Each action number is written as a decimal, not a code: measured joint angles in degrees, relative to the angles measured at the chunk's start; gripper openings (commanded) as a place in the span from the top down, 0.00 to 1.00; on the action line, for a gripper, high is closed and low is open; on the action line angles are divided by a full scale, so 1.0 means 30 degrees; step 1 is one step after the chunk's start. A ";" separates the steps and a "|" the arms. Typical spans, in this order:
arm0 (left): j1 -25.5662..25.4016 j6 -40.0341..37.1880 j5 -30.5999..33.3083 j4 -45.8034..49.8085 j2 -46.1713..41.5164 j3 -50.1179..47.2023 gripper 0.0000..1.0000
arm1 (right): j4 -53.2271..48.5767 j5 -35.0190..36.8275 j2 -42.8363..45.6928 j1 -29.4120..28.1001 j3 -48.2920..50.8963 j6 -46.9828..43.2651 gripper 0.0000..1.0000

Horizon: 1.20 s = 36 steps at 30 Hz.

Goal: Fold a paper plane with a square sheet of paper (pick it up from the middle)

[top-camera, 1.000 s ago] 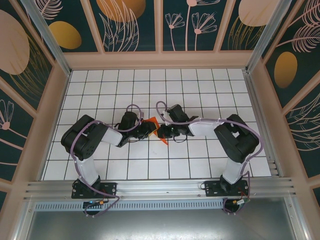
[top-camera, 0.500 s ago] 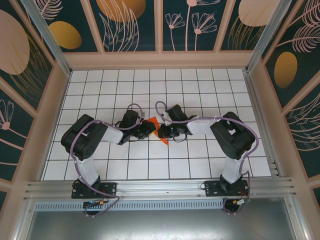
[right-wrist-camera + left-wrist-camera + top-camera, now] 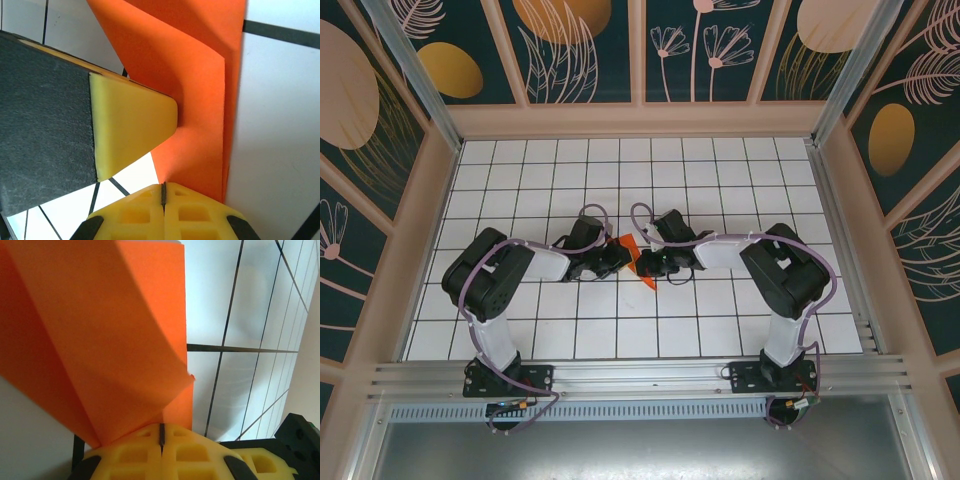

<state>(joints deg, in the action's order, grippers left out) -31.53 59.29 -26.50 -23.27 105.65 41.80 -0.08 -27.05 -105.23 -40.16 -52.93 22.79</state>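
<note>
The left gripper [image 3: 618,258] is clenched on the orange paper [image 3: 631,246]. In its wrist view the two yellow fingers [image 3: 130,455] meet along a thin dark seam, and the paper [image 3: 115,340] rises straight out of that seam. It fans upward in overlapping folded layers with a slight curl at one edge.

The right gripper [image 3: 646,266] is likewise clamped on the paper. Its yellow fingers [image 3: 195,215] are pressed together in the right wrist view. The paper [image 3: 200,90] stands above them as a tall folded strip with a straight right edge and a crease running down it. A second yellow fingertip [image 3: 132,125] on a dark, rough-faced body reaches in from the left of the paper there, its blunt tip lying against the orange surface.

From above, the paper sits between the two grippers, one gripper touching it from each side. An orange corner pokes up behind it and a smaller point shows in front.

The white grid table [image 3: 720,180] lies beneath the paper. Both arms bend in toward the paper, with their bases well apart from it at the near rail.
</note>
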 measured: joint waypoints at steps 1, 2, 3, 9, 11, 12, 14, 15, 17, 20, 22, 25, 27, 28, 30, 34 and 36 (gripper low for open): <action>-0.0029 -0.0080 0.0080 0.0087 -0.0015 0.0022 1.00 | 0.0015 0.0000 0.0000 0.0000 0.0044 0.0000 1.00; -0.0051 -0.0197 0.0138 0.0189 -0.0036 0.0058 1.00 | 0.0029 -0.0007 0.0000 0.0000 0.0080 0.0000 1.00; -0.0080 -0.0262 0.0219 0.0255 -0.0051 0.0058 1.00 | 0.0066 -0.0015 0.0000 0.0000 0.0117 -0.0007 1.00; -0.0138 -0.0408 0.0423 0.0299 -0.0073 0.0066 1.00 | 0.0372 -0.0146 0.0510 0.0058 0.0911 -0.0160 1.00; -0.0138 -0.0408 0.0423 0.0270 -0.0073 0.0051 1.00 | 0.0379 -0.0153 0.0889 0.0073 0.1370 -0.0342 1.00; -0.0138 -0.0408 0.0430 0.0270 -0.0073 0.0051 1.00 | 0.0364 -0.0153 0.1049 0.0087 0.1552 -0.0437 1.00; -0.0138 -0.0408 0.0430 0.0248 -0.0073 0.0036 1.00 | 0.0357 -0.0175 0.1413 0.0109 0.1989 -0.0576 1.00; -0.0138 -0.0408 0.0430 0.0248 -0.0073 0.0036 1.00 | 0.0321 -0.0189 0.1588 0.0109 0.2171 -0.0641 1.00; -0.0138 -0.0408 0.0430 0.0233 -0.0073 0.0029 1.00 | 0.0211 -0.0226 0.1931 0.0124 0.2557 -0.0801 1.00; -0.0138 -0.0408 0.0430 0.0117 -0.0073 -0.0022 1.00 | 0.0211 -0.0321 0.2390 0.0146 0.3133 -0.0933 1.00; -0.0138 -0.0408 0.0430 0.0029 -0.0073 -0.0066 1.00 | 0.0226 -0.0342 0.2747 0.0146 0.3548 -0.0940 1.00; -0.0138 -0.0408 0.0430 -0.0029 -0.0073 -0.0087 1.00 | 0.0087 -0.0335 0.3344 0.0146 0.4124 -0.0940 1.00; -0.0138 -0.0408 0.0430 -0.0044 -0.0073 -0.0095 1.00 | -0.0270 -0.0313 0.3752 0.0146 0.4430 -0.0940 1.00; -0.0138 -0.0408 0.0430 -0.0044 -0.0073 -0.0095 1.00 | -0.0466 -0.0291 0.3876 0.0146 0.4495 -0.0933 1.00; -0.0138 -0.0408 0.0430 -0.0051 -0.0073 -0.0095 1.00 | -0.1049 -0.0284 0.4102 0.0146 0.4546 -0.0933 1.00; -0.0138 -0.0408 0.0415 -0.0255 -0.0080 -0.0197 1.00 | -0.1880 -0.0284 0.4772 0.0146 0.4539 -0.0831 1.00; -0.0138 -0.0408 0.0408 -0.0306 -0.0073 -0.0211 1.00 | -0.1916 -0.0277 0.5231 0.0146 0.4291 -0.0619 1.00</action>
<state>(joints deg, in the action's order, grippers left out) -31.94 58.06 -25.28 -24.18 105.43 41.17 -5.82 -27.88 -89.54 -39.72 -40.05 20.93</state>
